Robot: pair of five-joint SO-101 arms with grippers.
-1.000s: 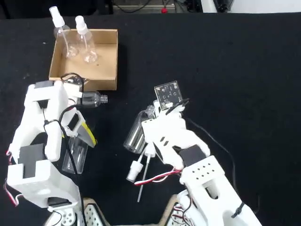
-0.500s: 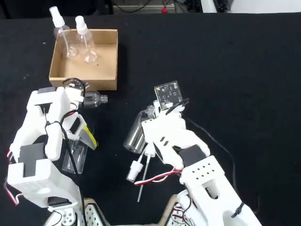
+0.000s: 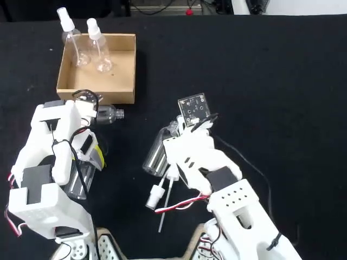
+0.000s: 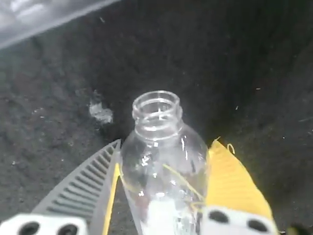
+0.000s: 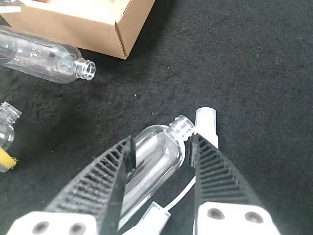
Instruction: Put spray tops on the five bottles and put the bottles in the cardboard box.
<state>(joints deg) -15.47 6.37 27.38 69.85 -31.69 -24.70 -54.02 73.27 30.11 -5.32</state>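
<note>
The left claw (image 4: pixel 167 146) is clamped on both sides of an uncapped bottle (image 4: pixel 161 171), low over the counter (image 3: pixel 271 81) and near the cardboard box (image 3: pixel 108 96). The right claw (image 5: pixel 163 141) is partly open around a second bare bottle (image 5: pixel 151 164) lying on the counter, with a spray top (image 5: pixel 205 120) just beside its neck. Capped bottles (image 3: pixel 101 53) stand in the box. The clear plastic looks light, thin and slick. It would likely dent if squeezed hard, so mid-body is the safer hold, leaving the threaded neck free.
</note>
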